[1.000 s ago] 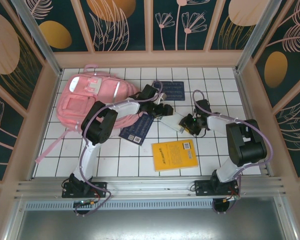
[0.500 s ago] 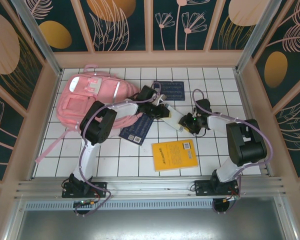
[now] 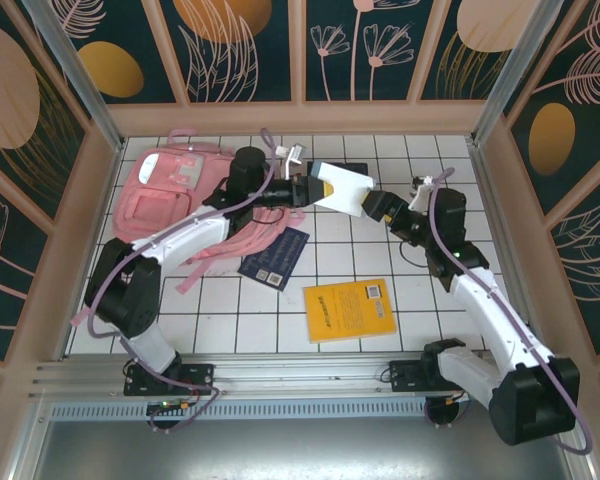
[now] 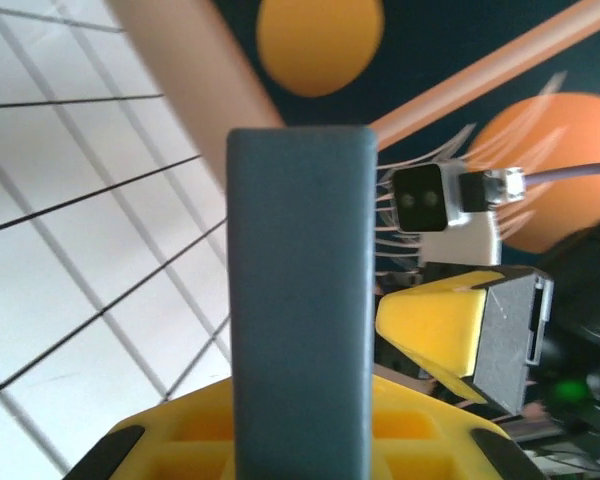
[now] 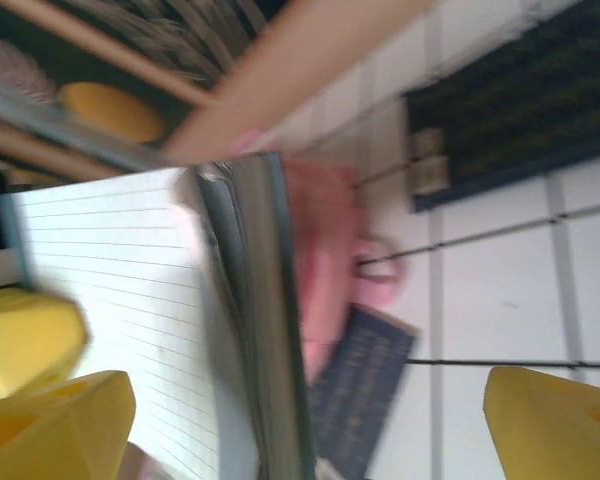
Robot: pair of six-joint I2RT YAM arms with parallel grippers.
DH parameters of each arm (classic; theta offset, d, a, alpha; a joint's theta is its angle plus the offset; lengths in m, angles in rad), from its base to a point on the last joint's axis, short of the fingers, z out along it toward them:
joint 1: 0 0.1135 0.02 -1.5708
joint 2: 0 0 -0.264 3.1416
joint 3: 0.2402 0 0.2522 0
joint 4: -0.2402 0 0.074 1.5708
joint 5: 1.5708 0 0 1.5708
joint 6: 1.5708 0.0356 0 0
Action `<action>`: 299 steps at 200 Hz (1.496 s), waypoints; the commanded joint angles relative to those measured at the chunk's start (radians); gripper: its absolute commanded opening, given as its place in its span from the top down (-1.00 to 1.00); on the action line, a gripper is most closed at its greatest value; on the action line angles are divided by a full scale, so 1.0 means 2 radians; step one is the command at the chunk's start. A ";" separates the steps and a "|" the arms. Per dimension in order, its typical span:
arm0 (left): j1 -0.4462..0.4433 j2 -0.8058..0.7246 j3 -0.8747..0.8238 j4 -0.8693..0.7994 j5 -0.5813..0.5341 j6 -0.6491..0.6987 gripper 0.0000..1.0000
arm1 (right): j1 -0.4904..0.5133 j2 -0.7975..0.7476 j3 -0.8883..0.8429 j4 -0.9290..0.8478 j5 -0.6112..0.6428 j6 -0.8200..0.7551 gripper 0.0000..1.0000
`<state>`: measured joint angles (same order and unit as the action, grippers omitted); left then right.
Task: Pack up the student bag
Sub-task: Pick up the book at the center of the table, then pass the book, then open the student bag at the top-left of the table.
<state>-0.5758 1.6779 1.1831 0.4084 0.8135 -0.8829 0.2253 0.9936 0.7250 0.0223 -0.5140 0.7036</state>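
The student bag [image 3: 160,200] lies flat on the white-tiled bench [image 3: 280,320], in the far-left part at about 10 o'clock seen from above. Its pink straps trail toward 6 o'clock and off to the left edge.

The left arm stretches across the bag's right side. The left hand [image 3: 308,190] sits just past that edge, so the bag is at roughly 9 o'clock from it and close by. This hand is clamped on a notebook [image 3: 345,188] with lined white pages and a grey cover, holding it off the tiles. In the left wrist view the grey edge [image 4: 300,300] stands upright between the yellow fingers.

The right hand [image 3: 372,205] is at the notebook's other end, at 3 o'clock from the left hand, with the bag well apart beyond the notebook. Its jaws stand wide. In the right wrist view the yellow fingertips [image 5: 60,420] are spread far apart, with the notebook nearer the left one and not pinched.

A dark blue booklet [image 3: 275,258] lies at 5 o'clock from the bag, touching the straps. A yellow book [image 3: 348,310] lies nearer the arm bases, at about 6 o'clock from the notebook.
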 commanded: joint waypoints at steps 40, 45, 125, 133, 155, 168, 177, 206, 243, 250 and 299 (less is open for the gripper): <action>0.003 -0.042 -0.049 0.151 0.037 -0.095 1.00 | -0.005 -0.024 -0.071 0.253 -0.179 0.141 0.01; 0.003 -0.043 -0.048 0.149 0.040 -0.094 1.00 | -0.005 -0.027 -0.071 0.253 -0.178 0.141 0.10; 0.003 -0.039 -0.048 0.153 0.080 -0.112 1.00 | -0.004 -0.029 -0.058 0.213 -0.169 0.106 0.10; 0.003 -0.040 -0.049 0.144 0.081 -0.106 1.00 | -0.003 -0.027 -0.058 0.214 -0.168 0.107 0.11; 0.004 -0.042 -0.053 0.137 0.085 -0.104 1.00 | -0.002 -0.024 -0.061 0.231 -0.171 0.115 0.33; 0.003 -0.041 -0.054 0.135 0.088 -0.104 1.00 | 0.000 -0.024 -0.063 0.241 -0.171 0.119 0.62; 0.003 -0.039 -0.051 0.120 0.087 -0.098 1.00 | 0.003 -0.025 -0.063 0.241 -0.168 0.118 1.00; 0.004 -0.040 0.008 -0.089 0.030 0.036 0.21 | 0.005 -0.044 -0.059 0.187 -0.125 0.084 1.00; 0.030 -0.040 0.092 -0.333 -0.182 0.192 -0.21 | 0.005 -0.063 -0.026 0.013 0.011 -0.003 1.00; 0.037 -0.040 0.101 -0.360 -0.241 0.200 -0.29 | 0.005 -0.064 -0.024 -0.007 0.029 -0.013 1.00; 0.121 -0.031 0.102 -0.395 -0.396 0.212 -0.38 | 0.005 -0.057 -0.044 -0.017 0.034 -0.020 1.00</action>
<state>-0.4240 1.6184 1.3819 -0.2596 0.2401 -0.5297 0.2337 0.8871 0.6392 -0.0074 -0.4805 0.7029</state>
